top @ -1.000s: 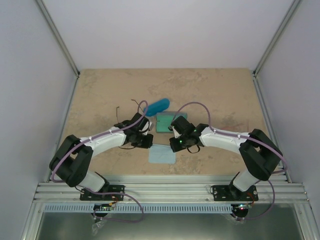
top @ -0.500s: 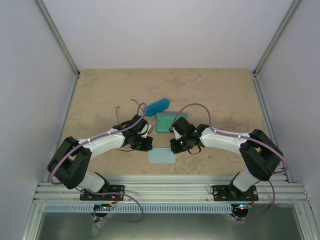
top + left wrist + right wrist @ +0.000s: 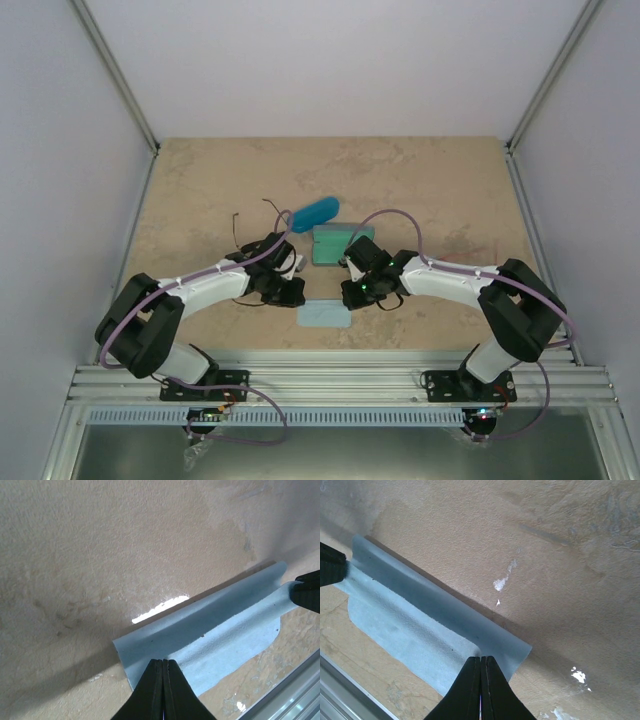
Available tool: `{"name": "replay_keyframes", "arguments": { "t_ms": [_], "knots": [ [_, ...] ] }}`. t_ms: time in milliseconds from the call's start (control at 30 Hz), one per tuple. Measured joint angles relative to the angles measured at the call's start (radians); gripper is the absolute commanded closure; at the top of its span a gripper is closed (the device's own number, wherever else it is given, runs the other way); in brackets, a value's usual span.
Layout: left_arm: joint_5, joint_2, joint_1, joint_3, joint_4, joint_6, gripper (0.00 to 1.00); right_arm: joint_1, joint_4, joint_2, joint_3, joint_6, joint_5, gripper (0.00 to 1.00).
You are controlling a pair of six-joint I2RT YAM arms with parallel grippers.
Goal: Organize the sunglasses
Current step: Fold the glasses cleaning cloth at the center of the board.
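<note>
A: tools?
B: left tool (image 3: 163, 662) and right tool (image 3: 481, 659) both clamped on the cloth (image 3: 220, 630), 1 end each.
A: sunglasses?
B: wire pair (image 3: 236, 218) on desk (image 3: 440, 180), behind left arm (image 3: 205, 285), near blue case (image 3: 314, 211).

A tabletop (image 3: 420, 180) with a mottled, sandy-beige, stone-like surface is boxed in by plain pale grey-white panels: a back wall (image 3: 340, 60), a left wall (image 3: 50, 200) and a right wall (image 3: 595, 220). Thin aluminium posts (image 3: 115, 75) run up the two back corners, and a ribbed aluminium rail (image 3: 340, 380) spans the near edge. The light is soft and even, casting only faint shadows.
</note>
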State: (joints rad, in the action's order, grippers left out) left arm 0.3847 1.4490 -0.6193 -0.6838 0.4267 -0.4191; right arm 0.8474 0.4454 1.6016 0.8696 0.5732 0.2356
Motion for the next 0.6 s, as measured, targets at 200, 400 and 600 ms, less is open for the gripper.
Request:
{"name": "replay_keyframes", "arguments": {
  "t_ms": [200,400,600],
  "knots": [
    [0.022,0.003,0.000,0.005,0.000,0.000,0.97,0.000,-0.001,0.000,-0.001,-0.001,0.003,0.98],
    [0.048,0.019,0.000,0.008,0.000,-0.002,0.73,0.000,-0.020,0.001,-0.019,-0.020,0.048,0.80],
    [0.083,0.022,0.000,0.020,0.003,0.000,0.66,0.000,-0.028,0.000,-0.053,-0.038,0.113,0.72]
  ]
}}
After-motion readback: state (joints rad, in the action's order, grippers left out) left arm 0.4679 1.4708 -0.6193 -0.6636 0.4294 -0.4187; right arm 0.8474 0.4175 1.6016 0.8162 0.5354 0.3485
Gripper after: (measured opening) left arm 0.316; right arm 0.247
